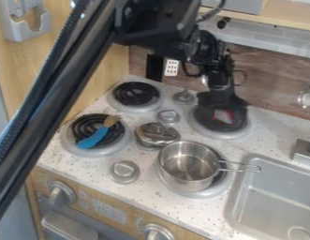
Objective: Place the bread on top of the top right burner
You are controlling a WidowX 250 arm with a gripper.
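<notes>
The bread (223, 116) shows as a small pale patch edged in red, at the top right burner (226, 134). The visible part is roughly four-sided and set slightly askew to the burner's rim — too little shows to tell its long axis, or which way its ends point. It lies right at the lower part of the claw (221, 104), within the dark outline of the claw and burner. I can't tell whether it is between the claw's tips or resting on the burner beneath. Nor can I tell if the claw is open, closed or gripping the bread; it hangs down over that burner.

The small marks on the wooden oven front (88, 199), around the knobs (59, 194) and on the middle panel (109, 212), are too small to read. A white outlet plate (171, 67) with dark marks sits on the back wall.

On the bench (151, 187), a steel pot (187, 166) sits on the lower right burner — its wire handle points right, towards the sink (273, 201). A blue-handled utensil (94, 137) lies slantwise across the lower left burner (122, 146). Between the burners sits a metal lidded pot (156, 134).
</notes>
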